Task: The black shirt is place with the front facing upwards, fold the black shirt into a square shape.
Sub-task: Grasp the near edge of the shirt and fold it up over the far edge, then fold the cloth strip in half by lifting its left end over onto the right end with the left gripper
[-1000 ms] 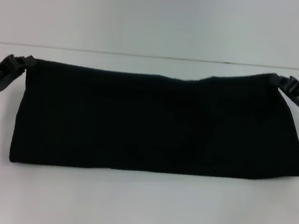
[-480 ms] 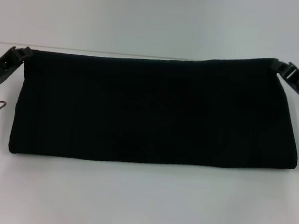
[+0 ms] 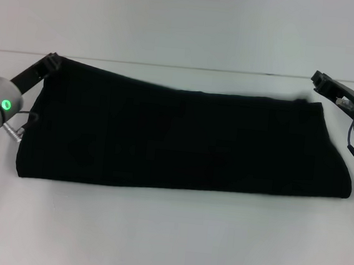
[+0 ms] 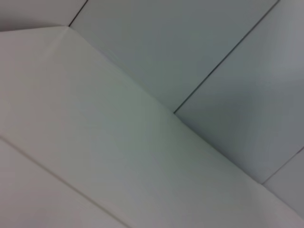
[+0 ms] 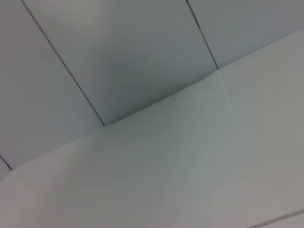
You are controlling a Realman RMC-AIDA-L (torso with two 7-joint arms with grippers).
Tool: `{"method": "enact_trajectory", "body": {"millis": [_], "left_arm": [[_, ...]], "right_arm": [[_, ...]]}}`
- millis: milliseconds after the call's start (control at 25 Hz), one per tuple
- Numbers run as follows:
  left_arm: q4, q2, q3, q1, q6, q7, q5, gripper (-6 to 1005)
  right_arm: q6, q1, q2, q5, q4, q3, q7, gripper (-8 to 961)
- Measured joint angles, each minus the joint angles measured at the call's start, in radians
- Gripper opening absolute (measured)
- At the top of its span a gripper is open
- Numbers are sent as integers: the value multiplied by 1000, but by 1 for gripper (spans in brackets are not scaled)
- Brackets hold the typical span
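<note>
Shirt: the plain black cloth short-sleeved shirt (image 3: 182, 139) lies as a wide, low band across the middle of the white flat bench (image 3: 167, 238); no lettering or neck label shows on the upper side.
Shape now: long from 9 to 3 o'clock and short from 12 to 6, so a rectangle, not yet a square; judged to be partway through the folding.
Edges: the 6 o'clock edge reads straight and rounded, as a fold would; the 12 o'clock edge slopes, higher at the 10 o'clock corner, and lies less tidy.
Left gripper: the black hard left gripper (image 3: 50, 64) sits at the shirt's 10 o'clock corner, touching or just beside the cloth; whether its jaws are closed on the fabric cannot be told.
Right gripper: the black hard right gripper (image 3: 320, 80) stands near the 2 o'clock corner, apart from the cloth; its jaw state cannot be told either.
Wrist views: both show only pale bench surface and panelled wall behind.
Handling: soft, light and limp by judgement; it will sag and drag, and layers may slip over one another.
Hold: best pinched through all layers at the two corners of one short end, then carried over to the other.
</note>
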Motion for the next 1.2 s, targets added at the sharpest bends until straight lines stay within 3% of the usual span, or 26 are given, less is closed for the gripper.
{"method": "enact_trajectory", "body": {"millis": [120,320,440,600,760,1000,1040,1080,1200], "left_arm": [[-29,-2,-2,-20,-14,141,-65,65],[-78,-5,-2,-27,-15,296,-169,114],[-81,-3,0,-11,-18,307,-174,144],[-79,2,-13,30,-10,288,-189,217],[-78,47,40,138,153,95,-187,395],[-73,134,236,276,434,-233,-177,586],[-66,154,294,308,482,-315,-175,701],[-61,161,325,325,497,-359,-173,816],[-13,178,403,387,538,-523,-138,862]], "right_arm": [[7,5,0,9,2,4,-29,10],[-21,-13,1,58,11,7,-86,205],[-70,-39,-1,63,13,4,-87,456],[-215,-97,-5,45,14,-29,-82,536],[-399,-164,-13,-35,-25,-157,-31,615],[-617,-247,-14,-174,-130,-302,22,725],[-646,-260,-14,-195,-146,-319,20,741],[-661,-268,-14,-210,-158,-327,17,758],[-699,-285,-14,-268,-185,-345,8,787]]}}
